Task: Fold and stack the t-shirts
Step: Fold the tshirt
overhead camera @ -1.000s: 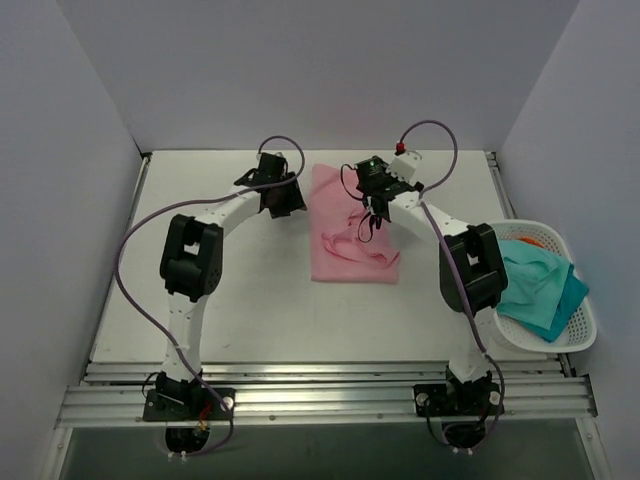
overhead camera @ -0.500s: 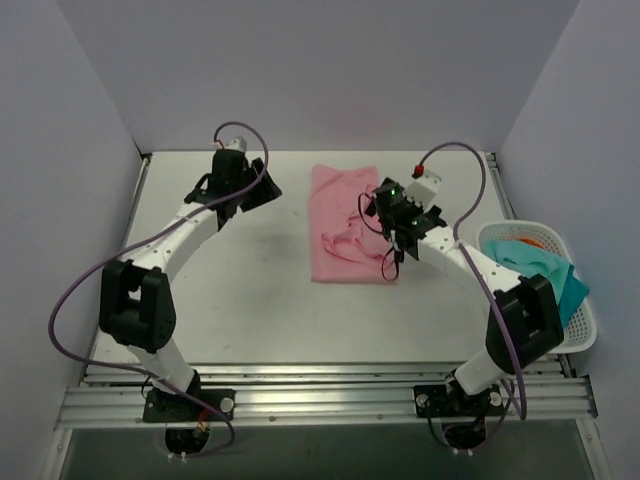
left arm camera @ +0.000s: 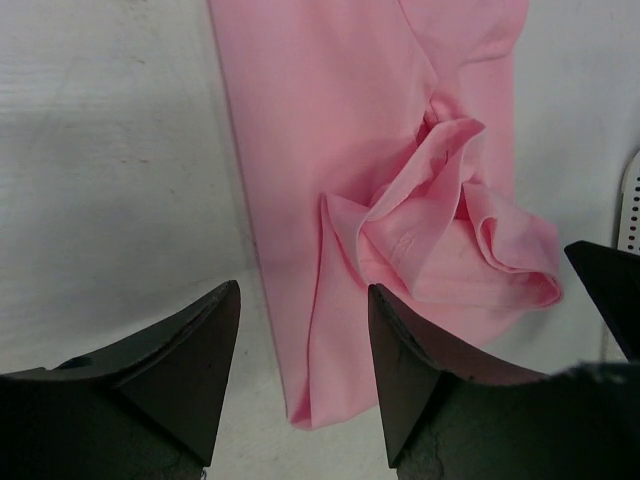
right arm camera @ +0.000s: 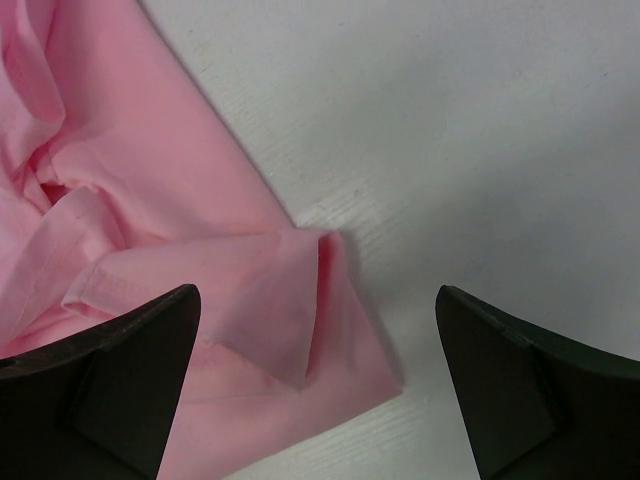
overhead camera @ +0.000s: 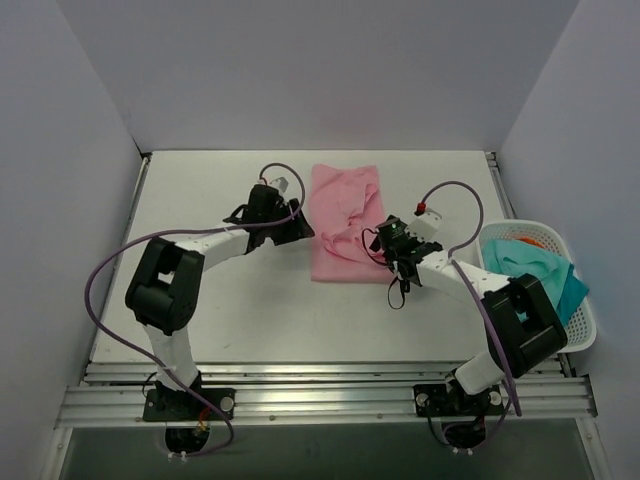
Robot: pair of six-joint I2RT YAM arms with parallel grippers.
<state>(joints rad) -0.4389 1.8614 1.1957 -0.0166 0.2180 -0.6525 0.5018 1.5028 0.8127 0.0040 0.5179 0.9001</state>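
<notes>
A robotics lab cell: bare white table (overhead camera: 260,320), plain grey walls (overhead camera: 320,70) on three sides, aluminium mounting rails (overhead camera: 320,396).

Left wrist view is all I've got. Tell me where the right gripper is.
Observer: The right gripper hangs open over the near right corner of the pink t-shirt, gripping nothing.
Operator: Report any other shirts.
Observer: Teal cloth lies in a white basket at the table's right edge.
Operator: List anything else in there.
Observer: Something orange shows beyond the teal cloth, too small to identify.
</notes>
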